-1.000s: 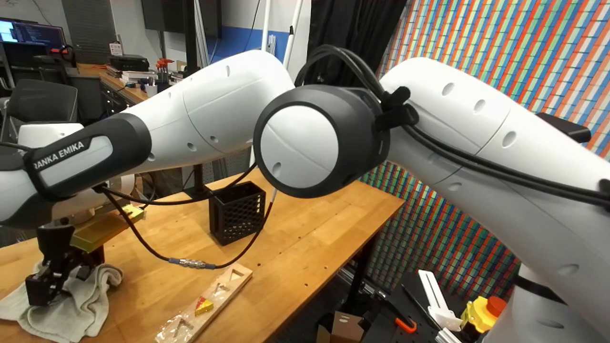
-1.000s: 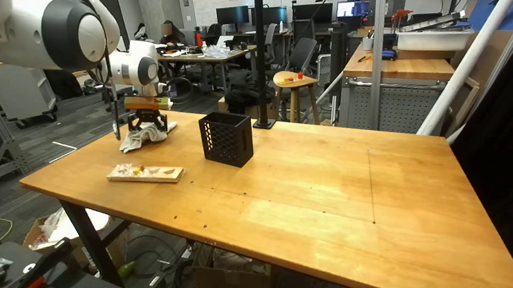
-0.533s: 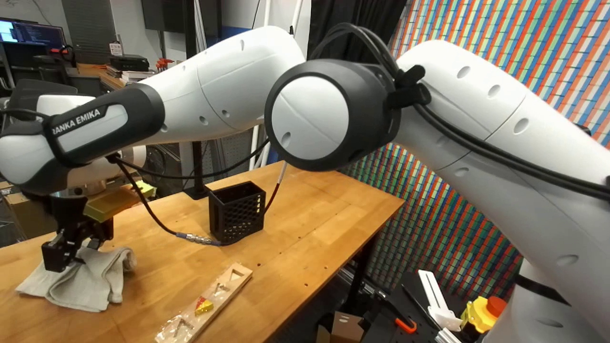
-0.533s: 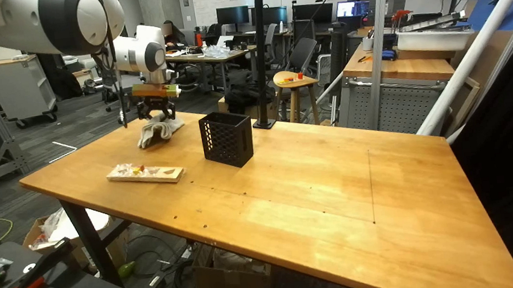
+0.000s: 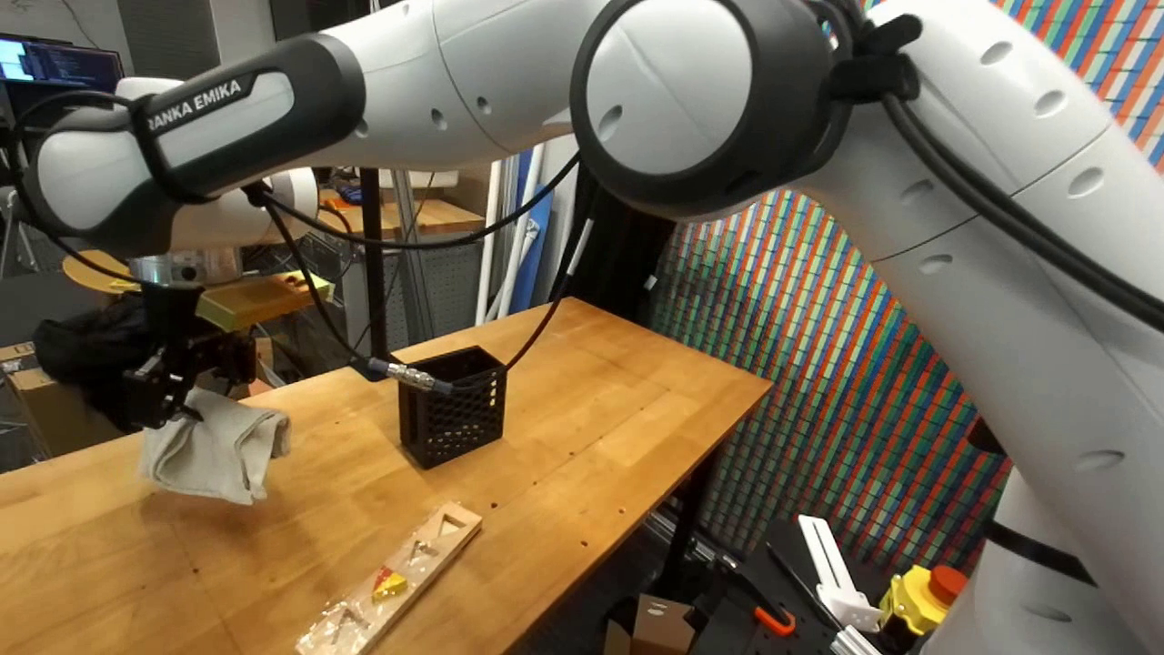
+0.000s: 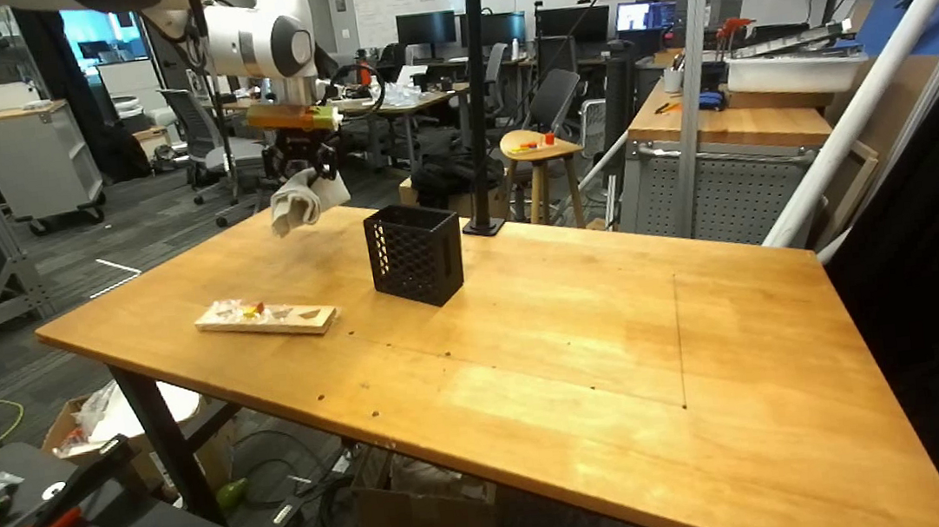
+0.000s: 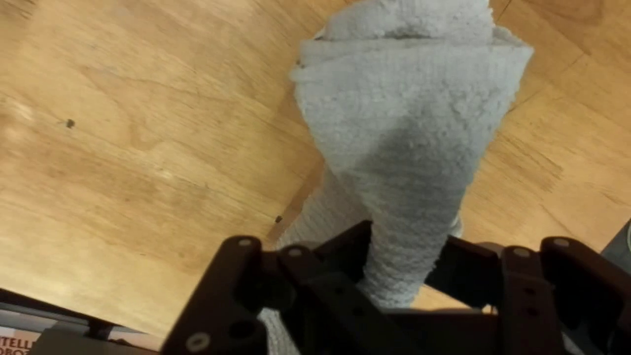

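Pinching the gray cloth (image 7: 414, 113) between its jaws, your gripper (image 7: 406, 261) holds it up above the counter (image 6: 573, 331), folds drooping. In both exterior views you see the black crate (image 6: 416, 256) upright on the counter, apart from the cloth, and the wooden board (image 5: 416, 571) lying flat, bearing a red-and-yellow piece (image 5: 389, 585).

A black crate (image 6: 417, 260) stands on the table (image 6: 521, 337), with a wooden board (image 6: 268, 320) to its left; a stool (image 6: 567, 148) stands beyond, and a white bin (image 6: 794, 74) sits at far right.
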Tool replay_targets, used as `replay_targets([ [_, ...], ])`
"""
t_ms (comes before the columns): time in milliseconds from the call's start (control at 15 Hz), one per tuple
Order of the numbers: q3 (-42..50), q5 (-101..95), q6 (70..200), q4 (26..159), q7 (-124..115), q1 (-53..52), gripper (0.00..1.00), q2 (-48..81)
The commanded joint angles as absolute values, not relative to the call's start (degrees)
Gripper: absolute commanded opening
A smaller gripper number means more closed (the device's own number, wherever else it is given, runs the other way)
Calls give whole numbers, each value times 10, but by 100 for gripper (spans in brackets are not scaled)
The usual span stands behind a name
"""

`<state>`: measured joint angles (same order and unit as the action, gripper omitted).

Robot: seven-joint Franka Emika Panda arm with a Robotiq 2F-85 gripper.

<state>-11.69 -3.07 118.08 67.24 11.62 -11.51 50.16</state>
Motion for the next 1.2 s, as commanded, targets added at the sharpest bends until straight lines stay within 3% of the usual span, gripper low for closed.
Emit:
replay_targets([
  [0,-112,-24,1187,781,71,-101,4,396],
  [600,-71,-22,1168,940,50,-71,4,219],
  [1133,-46,-17,1119,938,92,-26,4,181],
])
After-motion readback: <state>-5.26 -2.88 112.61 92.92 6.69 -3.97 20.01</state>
